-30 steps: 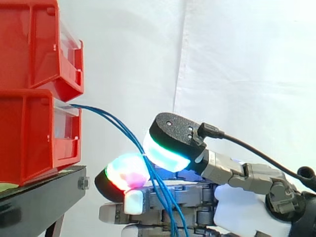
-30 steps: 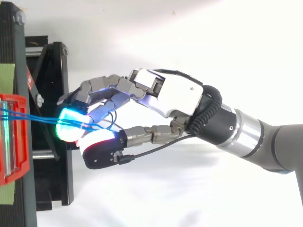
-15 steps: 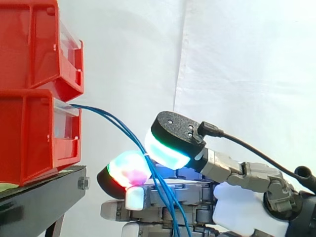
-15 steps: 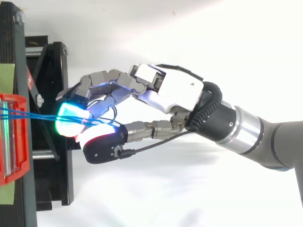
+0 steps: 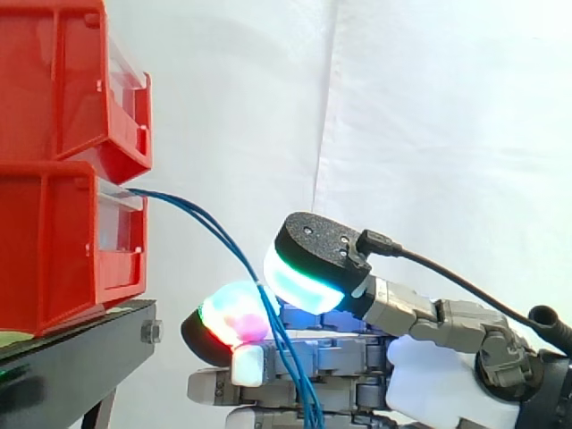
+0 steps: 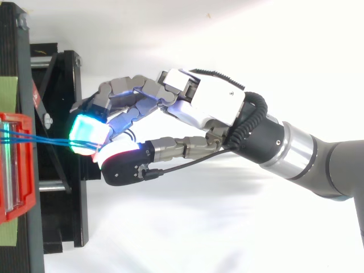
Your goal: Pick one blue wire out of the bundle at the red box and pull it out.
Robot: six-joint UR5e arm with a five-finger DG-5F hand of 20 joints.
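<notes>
We see the hand (image 6: 217, 107) reaching in from the right towards the stacked red bins at the left, and it stops a little short of them. Its fingers (image 5: 232, 315) and thumb (image 5: 313, 257) are closed in a pinch on the blue wires (image 5: 291, 359). The thumb's cyan and green pad presses down from above, and a finger pad glowing red and green meets it from below. We cannot tell how many strands of the bundle lie inside the pinch.

The wires come out of the front opening of the lower red bin (image 5: 63, 250). They run out to the right and slope down to the pinch in a loose curve. Right of the pinch they drop steeply across the other fingers, which lie straight and level under the thumb.

In the top view the strands cross the gap between the bin and the fingertips side by side, close together.

The upper red bin (image 5: 71, 80) sits on top of the lower one, and both rest on the black stand (image 5: 71, 357). The white curtain (image 5: 429, 116) hangs behind everything.
</notes>
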